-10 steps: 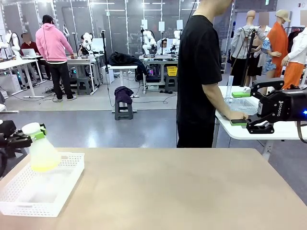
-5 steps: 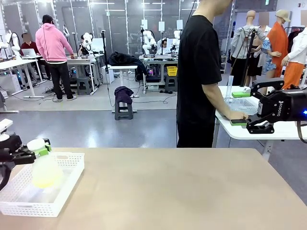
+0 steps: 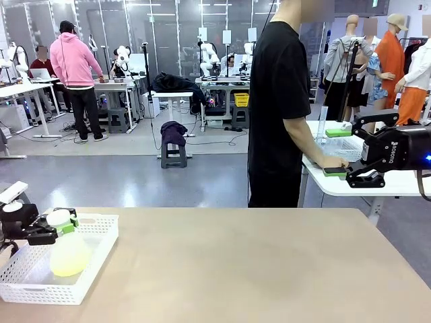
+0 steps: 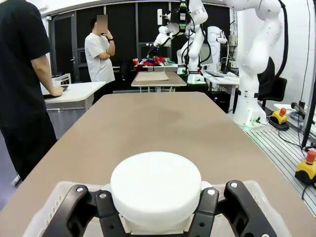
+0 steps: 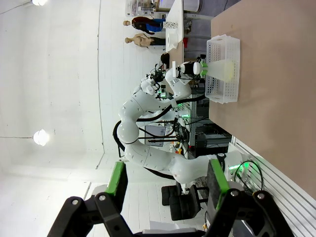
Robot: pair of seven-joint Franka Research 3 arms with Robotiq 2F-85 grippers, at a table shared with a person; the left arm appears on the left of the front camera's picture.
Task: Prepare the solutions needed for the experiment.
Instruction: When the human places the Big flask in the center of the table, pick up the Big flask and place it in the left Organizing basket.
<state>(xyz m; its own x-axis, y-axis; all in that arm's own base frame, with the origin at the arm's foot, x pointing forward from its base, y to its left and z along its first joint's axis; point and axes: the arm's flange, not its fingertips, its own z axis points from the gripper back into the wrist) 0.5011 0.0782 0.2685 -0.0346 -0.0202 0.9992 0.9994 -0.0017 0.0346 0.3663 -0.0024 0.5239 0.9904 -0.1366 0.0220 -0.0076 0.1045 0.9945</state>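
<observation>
Front view first: left gripper (image 3: 55, 225) sits at the desk's left edge, its fingers clamped on the neck of a translucent white flask (image 3: 66, 247) just under its white cap. The flask stands upright inside a white mesh basket (image 3: 94, 259) at the desk's near left corner. Pale yellow solution (image 3: 69, 264) fills the flask's lower part; whether the base touches the basket floor I cannot tell. Beyond the far right corner of the desk, the right gripper (image 3: 361, 148) hangs in the air with its black fingers spread wide and nothing between them. A person in a black shirt (image 3: 279, 101) stands past the desk's far edge, one hand (image 3: 335, 162) resting on a white side table (image 3: 377, 183) beside a clear basket (image 3: 338, 132).

Left wrist view: the flask's round white cap (image 4: 155, 185) sits between the left gripper's (image 4: 154, 210) two black fingers, which press in on the neck below it. The basket's rim (image 4: 52, 210) shows at the lower corners, and the bare desk (image 4: 163, 118) runs away ahead.

Right wrist view, rolled sideways: the right gripper (image 5: 168, 185) has its green pads (image 5: 117, 178) far apart, holding nothing. Far off, the basket (image 5: 223, 91) rests at a desk corner with the flask (image 5: 219, 66) in it, the other arm's fingers at its neck.
</observation>
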